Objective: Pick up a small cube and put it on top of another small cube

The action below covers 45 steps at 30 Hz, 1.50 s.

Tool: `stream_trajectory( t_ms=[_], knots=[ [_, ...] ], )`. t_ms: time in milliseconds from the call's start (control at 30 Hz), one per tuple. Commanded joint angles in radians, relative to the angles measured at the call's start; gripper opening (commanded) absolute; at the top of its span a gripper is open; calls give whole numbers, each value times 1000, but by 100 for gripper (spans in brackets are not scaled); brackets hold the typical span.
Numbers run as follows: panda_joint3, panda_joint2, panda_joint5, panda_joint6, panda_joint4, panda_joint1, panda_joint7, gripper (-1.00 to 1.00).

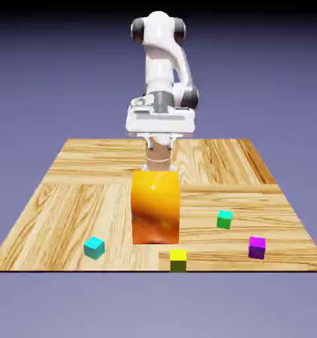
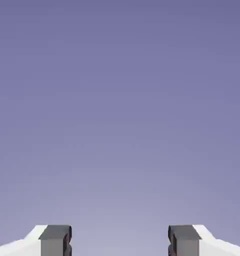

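Centrally, orange block (image 1: 156, 206) — fronting end effector (image 1: 159, 158)

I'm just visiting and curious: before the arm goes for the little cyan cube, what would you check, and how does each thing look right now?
1. Fingers apart with nothing between: ok.
2. Cyan cube free, lying apart from the other cubes: ok.
3. Green cube has a bare top to stack on: ok.
4. Hand camera sees the cyan cube: not ok, only backdrop.
5. Orange block clear of the arm's path: not ok, directly in front of the hand.
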Motion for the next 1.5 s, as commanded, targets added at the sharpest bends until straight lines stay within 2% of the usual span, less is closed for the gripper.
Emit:
stream_trajectory(
  t_ms=[0, 1200, 1467],
  knots=[
    [8, 24, 0, -9, 12, -21, 44, 0],
    [313, 892, 8, -345, 454, -780, 1607, 0],
    [94, 977, 249, -299, 485, -526, 1433, 0]
  ],
)
